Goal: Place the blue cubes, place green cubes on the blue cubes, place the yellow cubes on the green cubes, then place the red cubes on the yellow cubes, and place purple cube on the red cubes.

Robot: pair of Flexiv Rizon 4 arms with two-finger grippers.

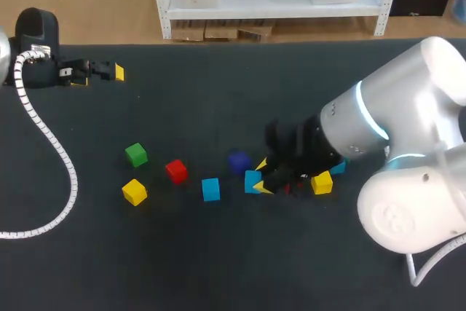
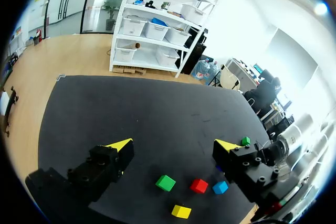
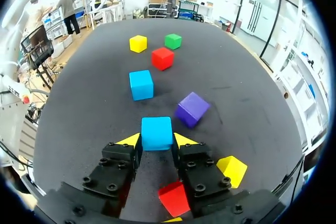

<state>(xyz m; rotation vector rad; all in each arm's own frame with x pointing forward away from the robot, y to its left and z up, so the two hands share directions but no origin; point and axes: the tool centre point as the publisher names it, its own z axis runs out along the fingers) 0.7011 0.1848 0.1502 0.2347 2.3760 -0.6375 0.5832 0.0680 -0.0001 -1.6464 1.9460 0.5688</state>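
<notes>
Our right gripper [image 3: 156, 141] clenches a bright blue cube [image 3: 156, 129] near the black tabletop's [image 3: 94, 103] middle | a purple cube [image 3: 192, 109] and a second blue cube [image 3: 141, 84] sit just ahead | our left gripper [image 2: 173, 145] hangs spread and empty near the far left corner

The silver right arm [image 1: 378, 121] reaches from the dark table's [image 1: 218, 267] right edge toward its middle, its black, yellow-tipped right gripper [image 3: 156, 141] clamped on a small blue cube [image 3: 156, 131]. The matching left gripper [image 2: 176, 144] sits near the far left corner, fingers spread wide.
</notes>
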